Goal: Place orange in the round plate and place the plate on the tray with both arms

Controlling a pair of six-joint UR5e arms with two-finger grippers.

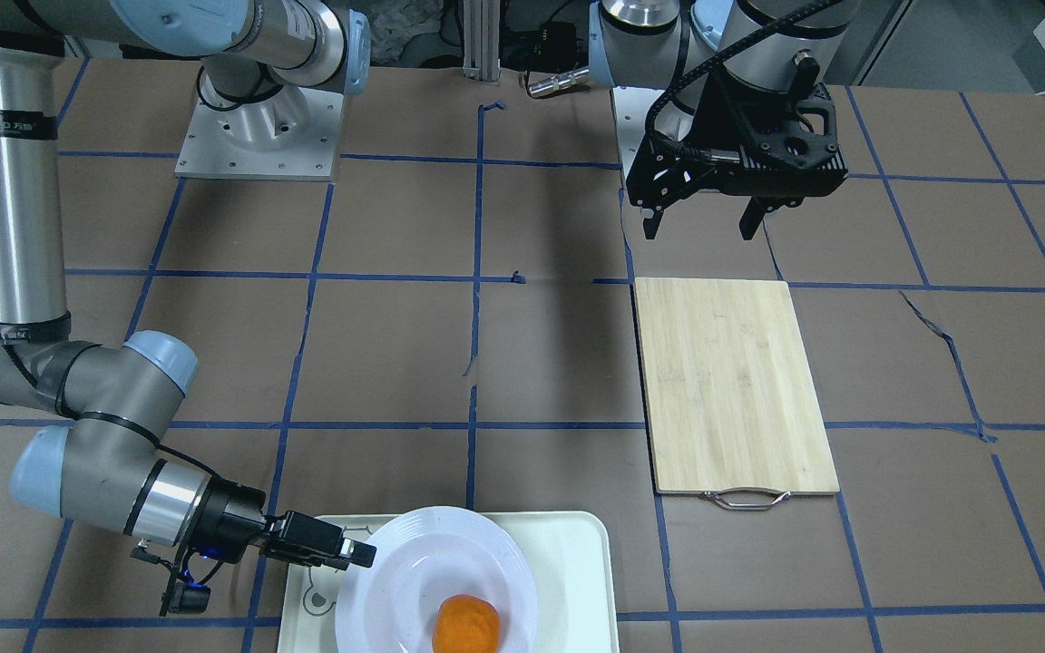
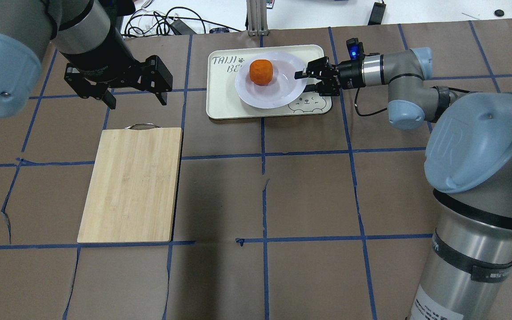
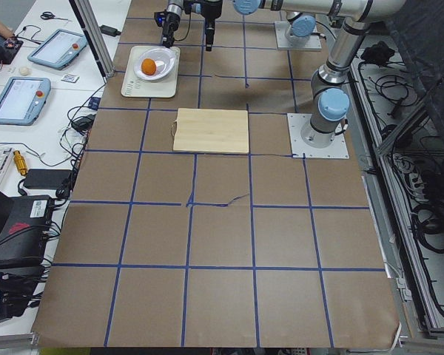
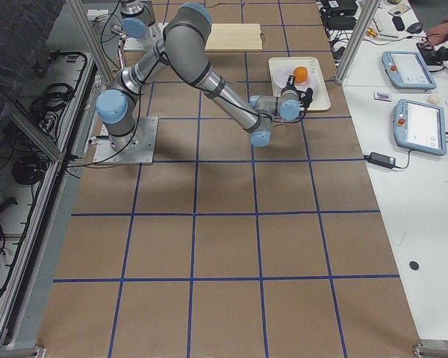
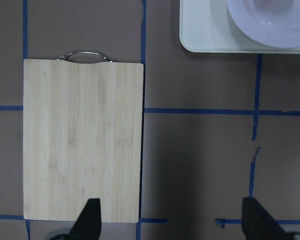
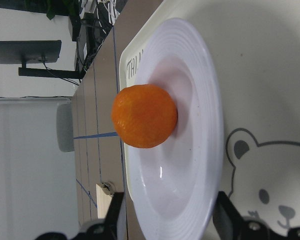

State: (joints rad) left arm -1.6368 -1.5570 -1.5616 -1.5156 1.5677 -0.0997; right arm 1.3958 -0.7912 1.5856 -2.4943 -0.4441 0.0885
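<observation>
Right gripper (image 2: 304,80): jaws spread and holding nothing. Turned on its side, it straddles the near edge of the round plate's (image 2: 274,94) rim. The wrist view shows one finger (image 6: 114,217) on each side of the rim with a gap between, and I cannot tell whether either touches it.
Right arm (image 2: 389,73): elbow raised high, forearm sloping down toward the tray. The wrist is bent so the gripper comes at the plate from the side.
Round plate: flat on the tray (image 2: 220,104), toward the end with the bear print and partly over the lettering.
Orange (image 2: 261,72): resting in the plate's shallow centre, on the half away from the right gripper.
Tray: on the table's far side from the robot, well apart from the cutting board (image 2: 131,184).
Left gripper (image 2: 137,101): fingers wide apart and empty. It points downward and hangs above bare table just beside the board.
Left arm (image 2: 11,66): raised, wrist vertical, well clear of tray and plate.
</observation>
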